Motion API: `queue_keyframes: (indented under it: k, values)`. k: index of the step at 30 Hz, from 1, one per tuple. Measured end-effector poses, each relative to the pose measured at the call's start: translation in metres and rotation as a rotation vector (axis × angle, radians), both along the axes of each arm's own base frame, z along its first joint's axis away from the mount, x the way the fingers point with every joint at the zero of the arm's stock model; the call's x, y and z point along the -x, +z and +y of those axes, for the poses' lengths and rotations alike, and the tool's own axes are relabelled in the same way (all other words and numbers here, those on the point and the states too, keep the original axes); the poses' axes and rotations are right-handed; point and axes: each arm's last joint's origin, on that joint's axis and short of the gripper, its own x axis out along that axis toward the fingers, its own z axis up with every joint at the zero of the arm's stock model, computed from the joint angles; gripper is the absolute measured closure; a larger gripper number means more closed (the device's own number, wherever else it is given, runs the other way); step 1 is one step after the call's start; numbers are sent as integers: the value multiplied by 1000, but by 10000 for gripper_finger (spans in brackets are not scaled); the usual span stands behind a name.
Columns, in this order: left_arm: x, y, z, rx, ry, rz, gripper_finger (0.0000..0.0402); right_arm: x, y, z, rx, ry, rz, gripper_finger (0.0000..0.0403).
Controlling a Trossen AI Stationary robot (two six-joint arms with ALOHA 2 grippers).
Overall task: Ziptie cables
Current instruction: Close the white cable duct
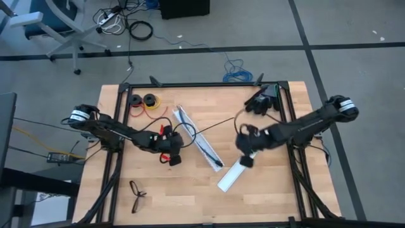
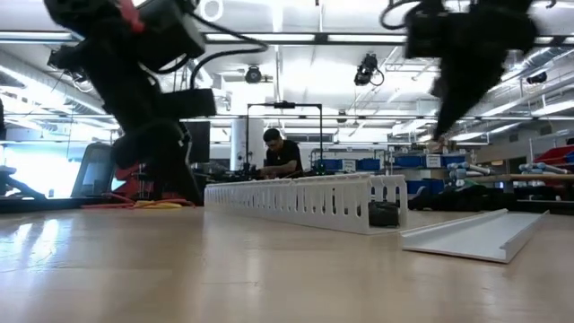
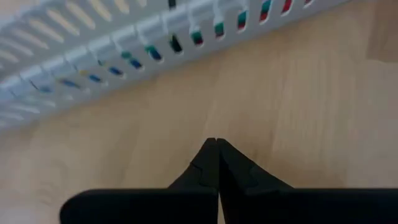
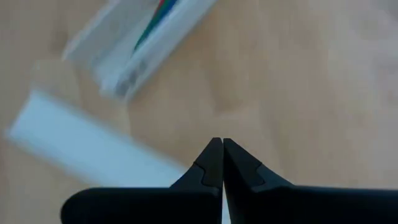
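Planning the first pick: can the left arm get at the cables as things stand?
Probably yes, from above. The cables lie inside the open-topped slotted rail, right beside the left tool, bare wood between them. The tool is shut and must open first; the rail walls may crowd it.

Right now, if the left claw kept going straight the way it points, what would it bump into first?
Probably the white slotted rail with colored wires inside. The shut left gripper points across bare wood toward it; nothing else shows between, though depth is hard to judge.

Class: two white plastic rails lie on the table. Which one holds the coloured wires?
The slotted rail at the table's middle, between both arms; wires show through its slots. The plain flat rail nearer the front edge holds none.
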Motion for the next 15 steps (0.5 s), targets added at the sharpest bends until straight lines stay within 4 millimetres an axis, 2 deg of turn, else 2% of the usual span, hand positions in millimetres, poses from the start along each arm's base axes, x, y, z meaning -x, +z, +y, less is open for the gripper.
queue_keyframes:
  k: [6, 11, 15]
  values:
    - [11, -10, -2, 87, 60, -123, 400, 23, -24, 27, -5, 79, 70, 403]
    - [17, -16, -3, 155, 128, -128, 400, 28, -31, 33, -16, 113, 85, 396]
    - [18, -17, -8, 186, 148, -139, 400, 30, -36, 36, -16, 171, 84, 367]
